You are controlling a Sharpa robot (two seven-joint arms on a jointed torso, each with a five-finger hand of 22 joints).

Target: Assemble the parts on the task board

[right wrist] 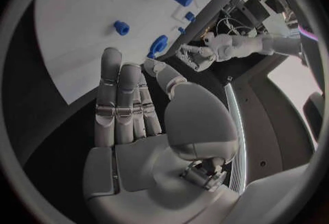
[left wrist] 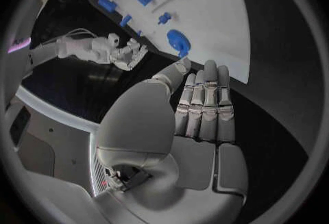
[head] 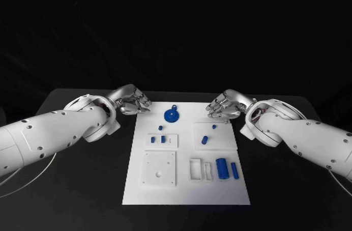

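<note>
The task board [head: 187, 188] is lying flat in the middle of the black counter [head: 88, 180], its long side running from near to far. Nearest to me on the board, a raised white square plate [head: 159, 168] is sitting on the left side. To its right, a small white open frame [head: 199, 169] is standing just beside a large blue cylinder [head: 222, 168], and a thinner blue pin [head: 235, 170] is lying just right of that cylinder.

Farther along, a white block [head: 162, 139] on the left is holding two short blue pegs [head: 152, 139]. A second white block [head: 212, 134] on the right is carrying a small blue piece [head: 205, 139] lying on it and another blue stud [head: 214, 126] near its far edge. A further small blue peg [head: 160, 127] is standing on the board between the left block and the far end.

At the far end, a round blue disc with a tab [head: 172, 115] is resting on the board.

My left hand [head: 130, 101] is hovering over the counter at the far left corner of the board, its fingers [left wrist: 204, 106] straight and side by side, gripping nothing. My right hand [head: 226, 106] is hovering at the far right corner, its fingers [right wrist: 122, 98] likewise extended and holding nothing. Neither hand is touching any part.
</note>
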